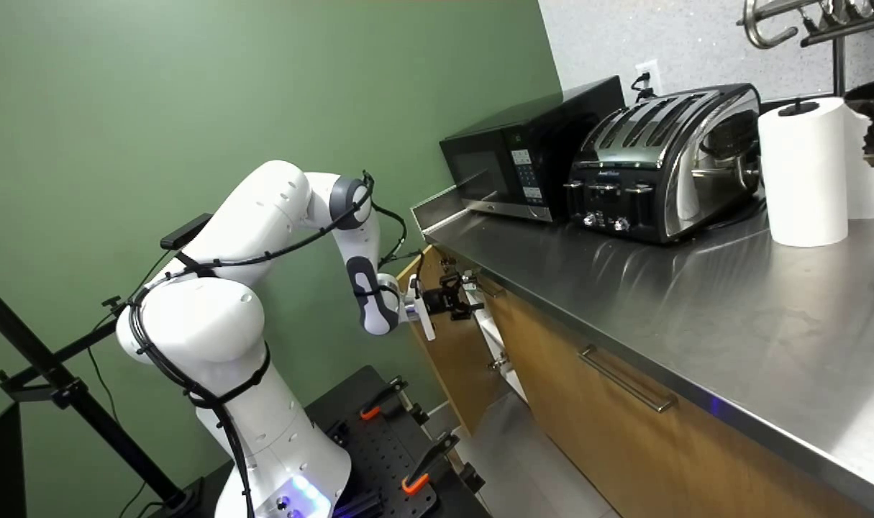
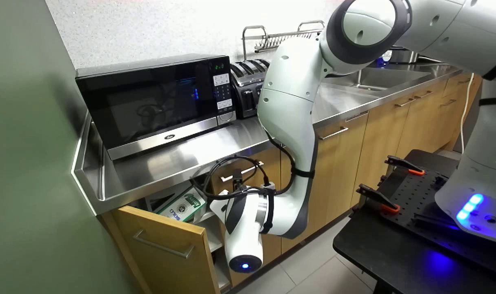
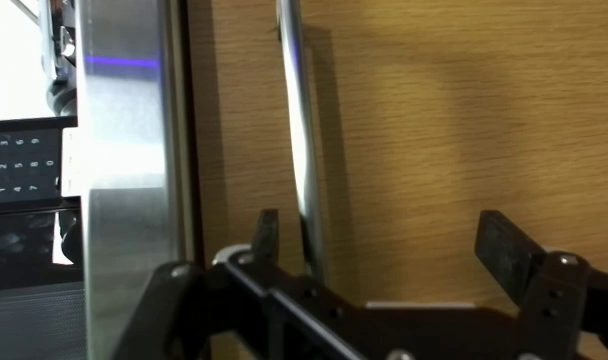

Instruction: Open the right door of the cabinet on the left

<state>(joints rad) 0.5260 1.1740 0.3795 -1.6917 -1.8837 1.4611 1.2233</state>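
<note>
Both spread fingers (image 3: 506, 252) of our claw (image 3: 379, 225) framed the right door (image 3: 434, 125) handle (image 3: 302, 150) crosswise, off-centre toward the counter (image 3: 123, 220).

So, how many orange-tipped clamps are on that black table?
2, in an exterior view: the far clamp and near clamp, both along one edge of the table. Others may be hidden.

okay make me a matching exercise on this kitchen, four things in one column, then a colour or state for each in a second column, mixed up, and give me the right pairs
Things
A. left cabinet door
B. tool
C. paper towel roll
D. right cabinet door

Colours or states
1. white
2. closed
3. swung open
4. jaws apart

Pairs: A-3, B-4, C-1, D-2
</note>
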